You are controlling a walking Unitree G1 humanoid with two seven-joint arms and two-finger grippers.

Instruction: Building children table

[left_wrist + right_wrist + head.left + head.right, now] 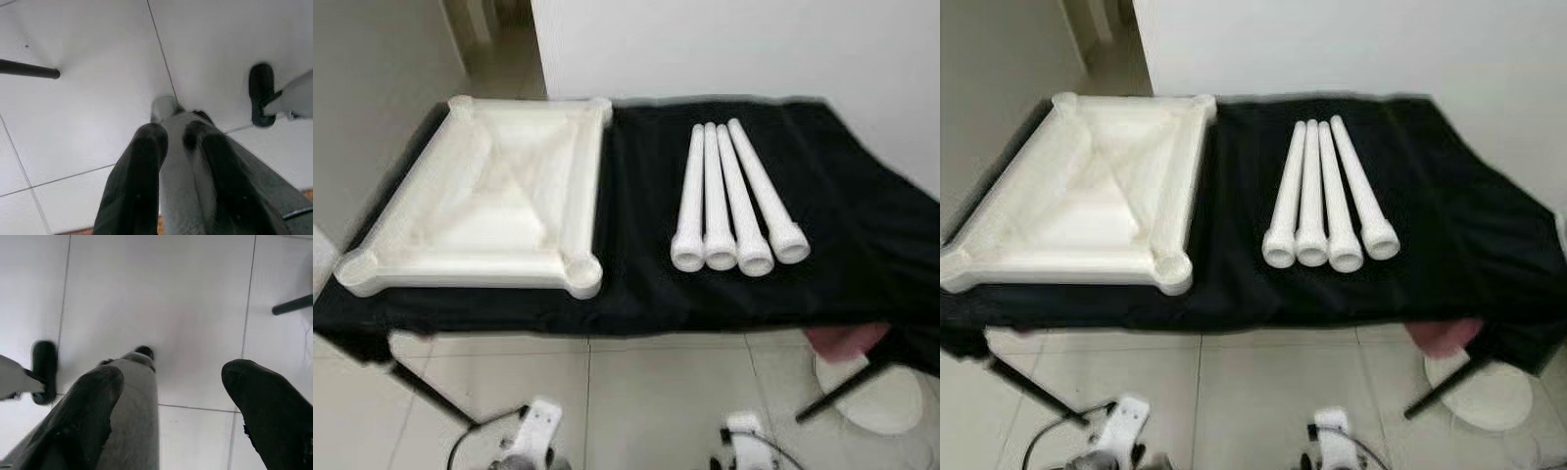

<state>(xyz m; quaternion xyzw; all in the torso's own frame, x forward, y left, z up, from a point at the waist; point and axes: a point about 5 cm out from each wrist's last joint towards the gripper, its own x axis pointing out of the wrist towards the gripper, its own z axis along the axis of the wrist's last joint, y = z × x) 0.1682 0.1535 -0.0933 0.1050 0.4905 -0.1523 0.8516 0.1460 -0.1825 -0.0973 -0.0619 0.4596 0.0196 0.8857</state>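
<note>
**Parts laid out, both hands hanging low**

Bench [636, 294], head views: a black cloth is covering it. The white tabletop [484, 196] is lying upside down on the robot's left, its four corner sockets facing up. Four white legs [734, 201] are lying side by side on the right, touching one another, long axes running away from the robot, flared ends toward the near edge. Tabletop and legs are sitting apart, with bare cloth between.

Left wrist view: the left hand [177, 139] is pointing down at the tiled floor [98, 122], fingers [142, 166] standing slightly apart and gripping nothing.

Right wrist view: the right hand [171, 382] is likewise aiming at the floor, fingers spread wide, released and empty.

Judgement: assembly is not yet begun. The legs are lying above and ahead of both hands, on the right arm's side, so that arm is looking the better placed to lift the first leg across its axis.
</note>
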